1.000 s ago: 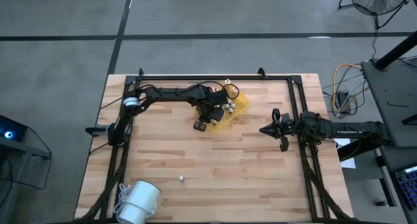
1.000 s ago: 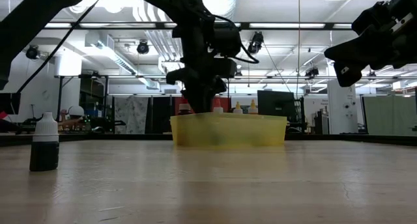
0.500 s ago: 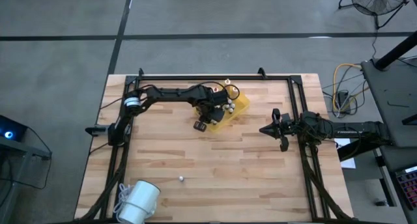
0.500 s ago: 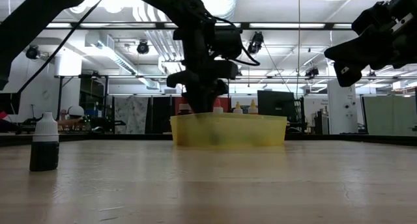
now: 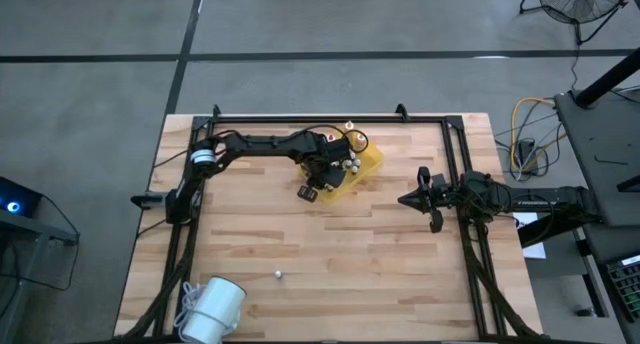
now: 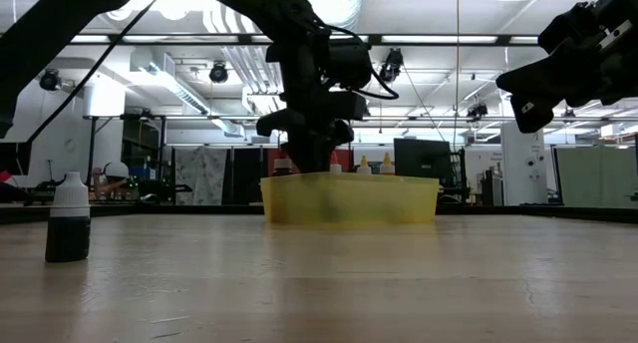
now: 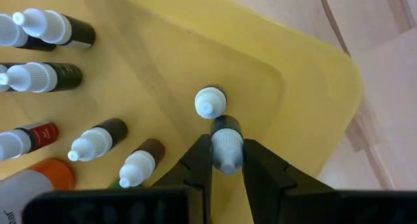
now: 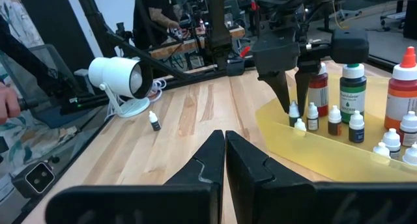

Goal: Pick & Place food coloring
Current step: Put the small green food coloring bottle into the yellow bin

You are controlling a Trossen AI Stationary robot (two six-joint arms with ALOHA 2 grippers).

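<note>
Small food coloring bottles with white pointed caps and dark bodies stand in the yellow tray point(image 5: 362, 170) at the table's far middle. My left gripper point(image 7: 226, 146) reaches down into the tray, shut on one bottle point(image 7: 226, 152). A second bottle point(image 7: 210, 103) stands just beyond it, and several more point(image 7: 98, 140) stand to one side. One more small bottle point(image 5: 278, 275) stands alone on its base near the table's front edge. My right gripper point(image 5: 405, 199) waits shut at the table's right side, pointing level. My left gripper pinches the small bottle between its two fingers point(image 7: 199, 162), on opposite sides of the white cap point(image 7: 226, 142). The fingers come steeply from above. The bottle stays upright, cap up; whether its base rests on the tray floor I cannot tell.
Larger bottles with red, green and orange tops point(image 8: 352, 84) stand along the tray's far part. A white lamp point(image 5: 212, 309) lies at the table's front left corner. A black frame point(image 5: 330, 117) runs round the table's far and side edges.
</note>
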